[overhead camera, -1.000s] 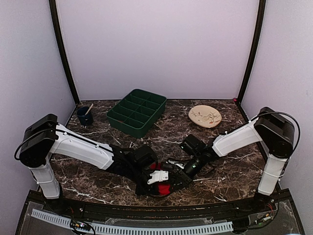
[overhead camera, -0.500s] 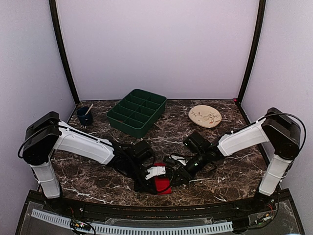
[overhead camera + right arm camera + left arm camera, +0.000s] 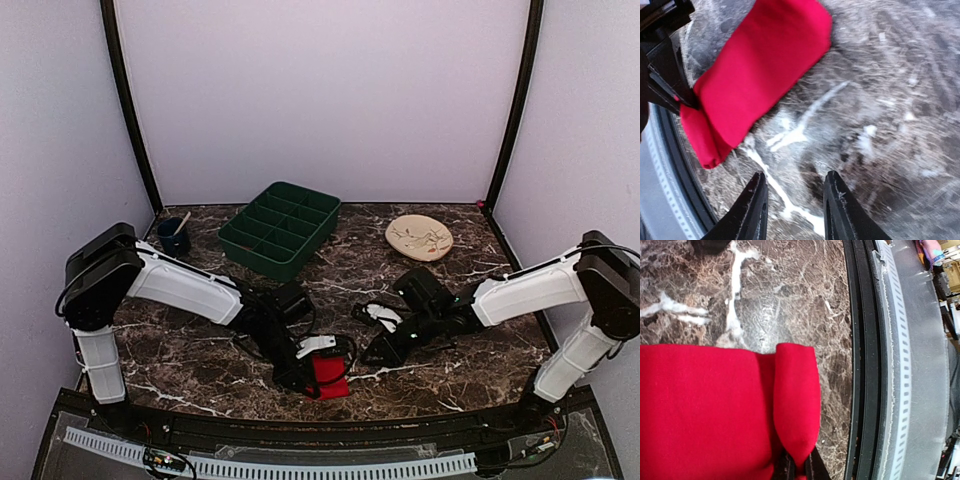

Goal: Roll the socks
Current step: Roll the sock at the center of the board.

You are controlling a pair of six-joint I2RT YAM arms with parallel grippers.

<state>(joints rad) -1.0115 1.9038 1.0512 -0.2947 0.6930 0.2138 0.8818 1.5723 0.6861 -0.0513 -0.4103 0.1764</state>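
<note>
Red fabric folded into a short, thick bundle, the socks (image 3: 330, 374) lie on the dark marbled desk (image 3: 200, 358) close to its near edge, between the two arms. Seen from above, the bundle's long axis runs roughly from the far side toward the near edge, slightly tilted. One rounded end of the cloth sticks out along the bundle's side, and the left end effector (image 3: 799, 469) is clenched on it, its dark fingers pinching the fabric. The right end effector (image 3: 796, 210) hangs near the bundle but apart from it, fingers spread and holding nothing. Well back on the desk stand a green compartment tray (image 3: 252, 258), a dark cup (image 3: 173, 240) and a beige plate (image 3: 402, 233)
</note>
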